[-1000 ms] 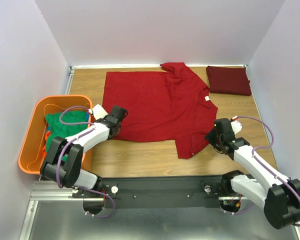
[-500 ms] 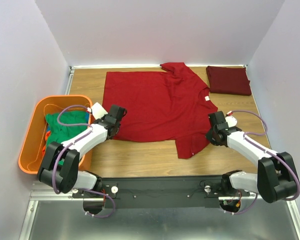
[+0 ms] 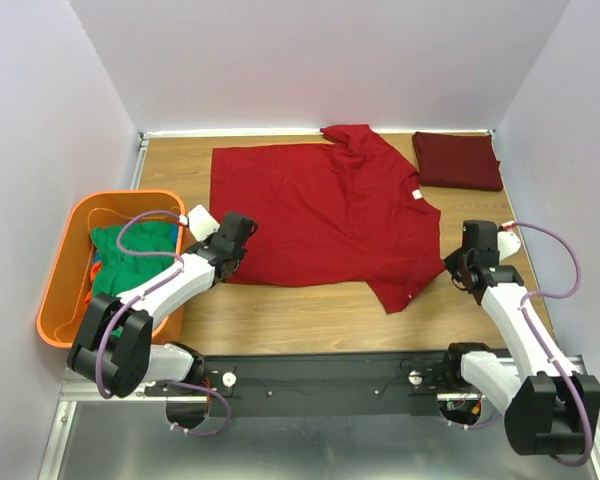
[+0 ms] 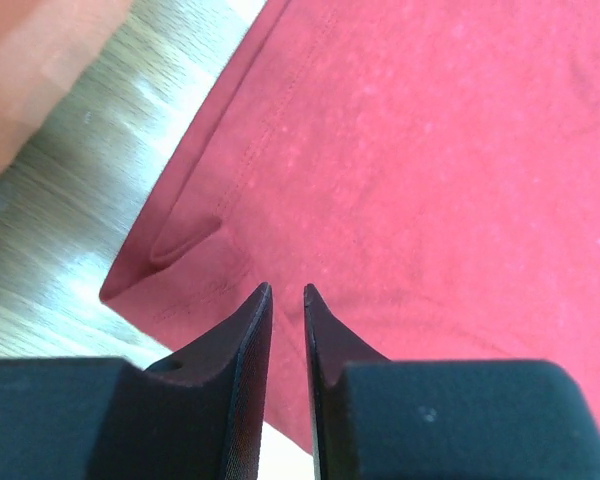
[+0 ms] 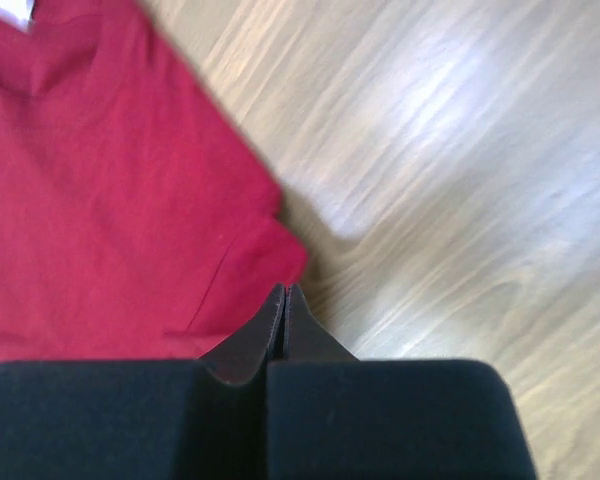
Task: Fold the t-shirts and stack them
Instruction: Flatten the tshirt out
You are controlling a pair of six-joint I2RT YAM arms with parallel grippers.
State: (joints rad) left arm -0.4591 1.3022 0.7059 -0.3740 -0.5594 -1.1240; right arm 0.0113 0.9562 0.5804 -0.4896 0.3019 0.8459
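Sideways, red t-shirt (image 3: 320, 215), collar (image 3: 417, 196) rightward.

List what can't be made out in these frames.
- Left wrist view: the left jaws stand almost together over the red shirt. Their tips hide whether they pinch its hem.
- Right wrist view: the right jaws are together at the sleeve edge. Any cloth between them is hidden.
- Top view: green shirts lie bunched in the tub, partly under the left arm, so the count is unclear.
- Top view: the maroon shirt is folded, hiding its lower layers.
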